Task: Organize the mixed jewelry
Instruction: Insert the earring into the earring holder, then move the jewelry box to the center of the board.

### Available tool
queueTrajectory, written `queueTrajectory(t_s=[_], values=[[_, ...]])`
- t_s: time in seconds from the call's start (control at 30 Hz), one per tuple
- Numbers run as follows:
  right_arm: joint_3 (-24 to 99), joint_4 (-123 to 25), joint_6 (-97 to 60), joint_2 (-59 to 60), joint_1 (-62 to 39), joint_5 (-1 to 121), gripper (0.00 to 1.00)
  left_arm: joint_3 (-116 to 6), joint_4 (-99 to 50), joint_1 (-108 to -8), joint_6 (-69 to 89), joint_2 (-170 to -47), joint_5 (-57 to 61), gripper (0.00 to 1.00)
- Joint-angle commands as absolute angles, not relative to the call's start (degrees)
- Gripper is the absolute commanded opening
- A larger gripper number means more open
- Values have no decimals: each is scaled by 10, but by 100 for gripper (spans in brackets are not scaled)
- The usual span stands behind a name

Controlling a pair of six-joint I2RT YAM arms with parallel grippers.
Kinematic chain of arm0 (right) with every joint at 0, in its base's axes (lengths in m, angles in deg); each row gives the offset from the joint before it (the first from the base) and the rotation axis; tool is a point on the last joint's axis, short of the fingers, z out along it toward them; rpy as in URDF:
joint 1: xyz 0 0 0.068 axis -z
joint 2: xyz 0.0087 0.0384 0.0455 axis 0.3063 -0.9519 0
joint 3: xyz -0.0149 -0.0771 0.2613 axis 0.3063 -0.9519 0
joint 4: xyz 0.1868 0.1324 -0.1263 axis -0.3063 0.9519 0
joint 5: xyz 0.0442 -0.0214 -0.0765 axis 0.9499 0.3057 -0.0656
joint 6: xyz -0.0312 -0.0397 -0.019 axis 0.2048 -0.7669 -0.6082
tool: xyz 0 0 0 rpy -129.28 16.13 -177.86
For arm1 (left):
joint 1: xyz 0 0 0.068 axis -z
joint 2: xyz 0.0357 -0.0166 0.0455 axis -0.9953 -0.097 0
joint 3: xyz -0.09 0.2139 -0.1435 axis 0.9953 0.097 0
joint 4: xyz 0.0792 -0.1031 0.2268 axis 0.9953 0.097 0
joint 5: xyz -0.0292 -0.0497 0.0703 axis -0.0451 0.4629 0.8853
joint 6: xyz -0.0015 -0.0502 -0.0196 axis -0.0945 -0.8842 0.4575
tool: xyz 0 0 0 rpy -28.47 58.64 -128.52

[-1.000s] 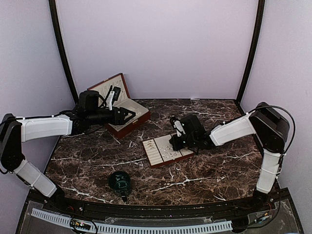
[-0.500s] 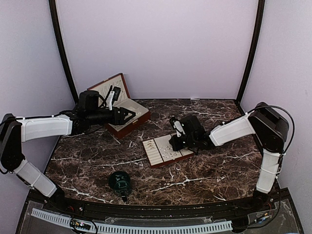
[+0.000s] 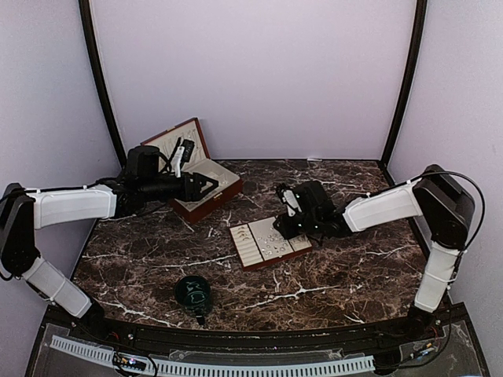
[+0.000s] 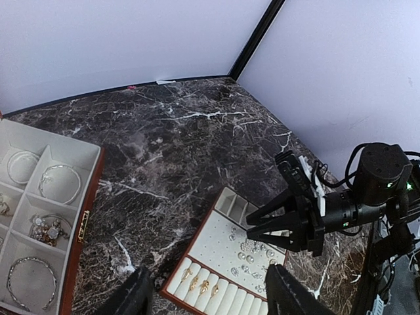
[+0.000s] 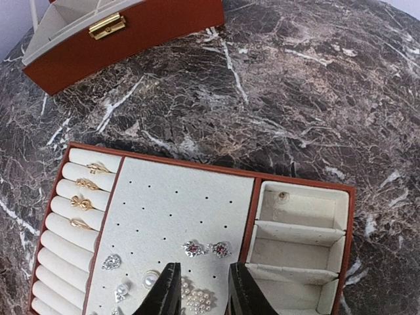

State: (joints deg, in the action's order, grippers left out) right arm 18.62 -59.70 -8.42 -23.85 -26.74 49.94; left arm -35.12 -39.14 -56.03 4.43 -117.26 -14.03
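The mixed jewelry [image 5: 203, 249] lies on the cream pad of a small red-brown tray [image 5: 164, 161]: silvery studs, pearl earrings and a pearl cluster [image 5: 200, 298]. Gold rings [image 5: 85, 197] sit in the ring rolls on the left. My right gripper [image 5: 205, 296] hovers just above the pad and the pearl cluster, open a little with nothing between its fingers. In the top view it [image 3: 277, 228] is at the tray's [image 3: 259, 264] far side. My left gripper [image 3: 207, 185] is open and empty over the jewelry box [image 3: 224, 200], well away from the tray.
The open wooden jewelry box [image 4: 84, 223] holds silver bangles [image 4: 59, 184] in cream compartments. A dark green cup [image 3: 192, 291] stands near the front edge. The tray's three small compartments [image 5: 298, 252] sit right of the pad. Dark marble table [image 3: 354, 267] all around.
My right gripper's fingers have parted from shut to slightly open, and that arm has shifted a little. The left arm has not moved.
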Motion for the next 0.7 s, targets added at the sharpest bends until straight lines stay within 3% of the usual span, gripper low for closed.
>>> queueTrajectory(t_s=[0.0,0.13,0.27,0.67], values=[[206,-593,-82,-192,-263,485,27,-346,-405,-560,48,-1135,-112,61],[202,-589,-80,-159,-261,468,33,-335,-400,-561,52,-1106,-62,62],[196,-586,-74,-127,-258,446,44,-337,-379,-561,39,-1089,-12,70],[215,-533,-74,-35,-244,367,74,-344,-270,-596,-178,-1105,79,73]])
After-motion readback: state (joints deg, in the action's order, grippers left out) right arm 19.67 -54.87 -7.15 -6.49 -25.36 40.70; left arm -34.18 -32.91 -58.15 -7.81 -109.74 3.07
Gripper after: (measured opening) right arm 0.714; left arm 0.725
